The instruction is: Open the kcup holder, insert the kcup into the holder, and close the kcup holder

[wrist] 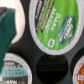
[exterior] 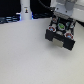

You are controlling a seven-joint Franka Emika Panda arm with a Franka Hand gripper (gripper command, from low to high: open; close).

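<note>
The arm (exterior: 64, 7) comes down from the top edge of the exterior view, toward that view's right, and hangs over the black kcup holder (exterior: 61, 33), which sits on a white table (exterior: 25, 57). The holder's tray of pods is exposed, with rows of round tops showing. Among them, a small green spot (exterior: 61, 26) shows near the middle of the tray, right under the arm; it is too small there to say for certain that it is the kcup.

In the wrist view the camera looks straight down into the tray from very close. A large pod with a green and white label (wrist: 54, 24) fills the middle of the picture. At one edge sits a dark green, angular gripper finger, partly cut off. Two more pod tops (wrist: 14, 69) show at the corners, and an empty dark round socket (wrist: 51, 66) lies between them.

The gripper's fingers are not both clearly seen in either view, so I cannot tell how far apart they stand or whether they hold anything.

Behind the holder, toward the exterior view's left, stands a white post (exterior: 26, 10).
</note>
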